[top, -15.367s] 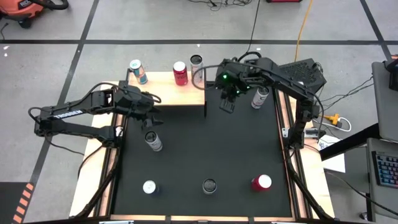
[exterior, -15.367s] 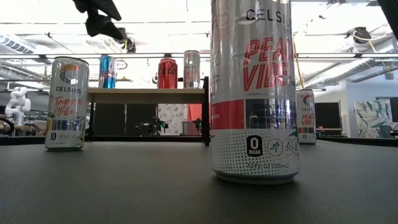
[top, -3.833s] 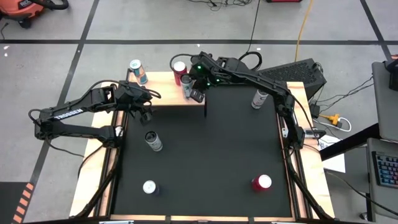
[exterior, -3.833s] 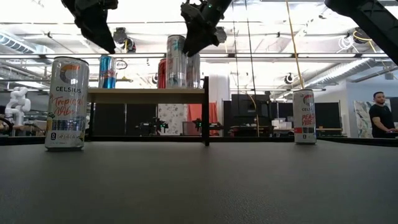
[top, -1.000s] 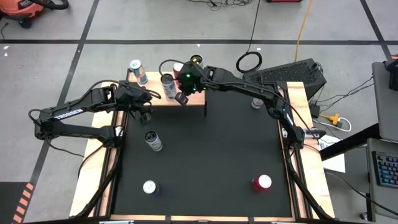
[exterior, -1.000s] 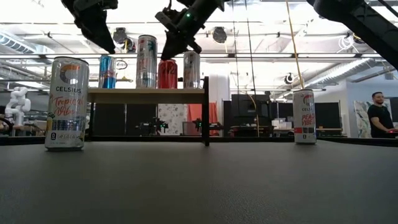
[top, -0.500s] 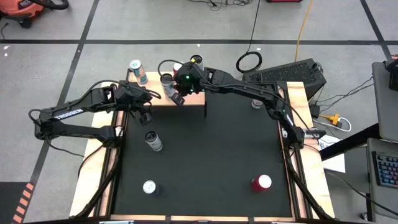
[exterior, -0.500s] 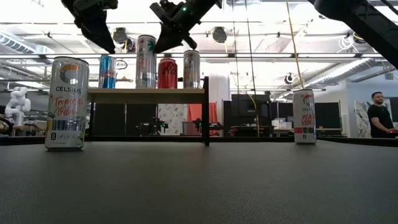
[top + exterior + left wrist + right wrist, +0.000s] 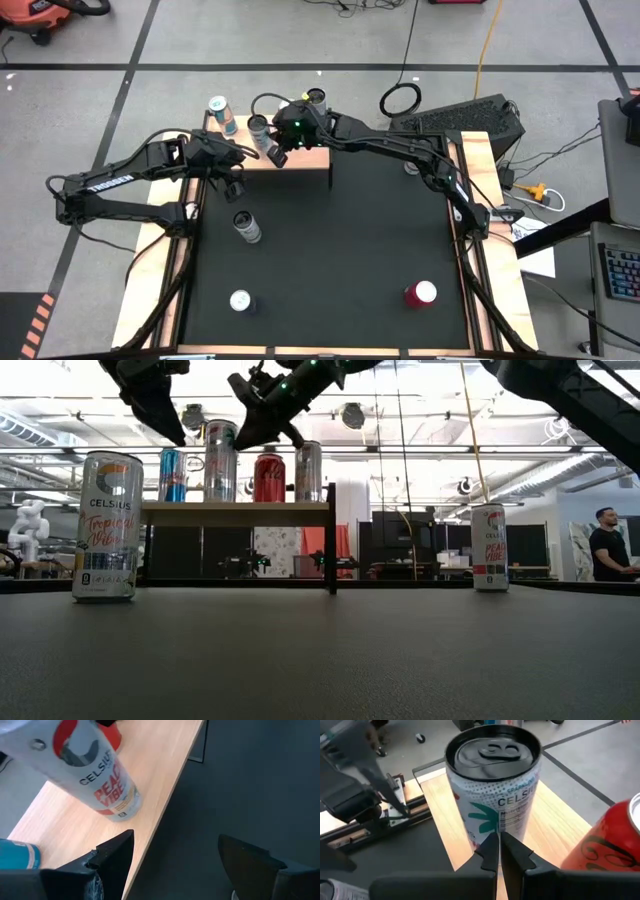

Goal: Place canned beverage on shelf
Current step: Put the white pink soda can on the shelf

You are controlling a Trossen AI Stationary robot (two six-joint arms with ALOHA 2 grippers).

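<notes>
We see a tall silver Celsius can (image 9: 492, 795) with a black lid, white dotted upper band, teal leaf mark and red "Peach Vibe" lettering, standing upright on the light-wood shelf (image 9: 310, 157) at the far edge of the black table (image 9: 330, 260). It sits between a blue can (image 9: 172, 475) and a red can (image 9: 268, 478). Our right claw (image 9: 273, 156) hovers just beside it, fingers pressed together on nothing. Our left claw (image 9: 172, 860) waits near the shelf's front edge, fingers apart and empty.
</notes>
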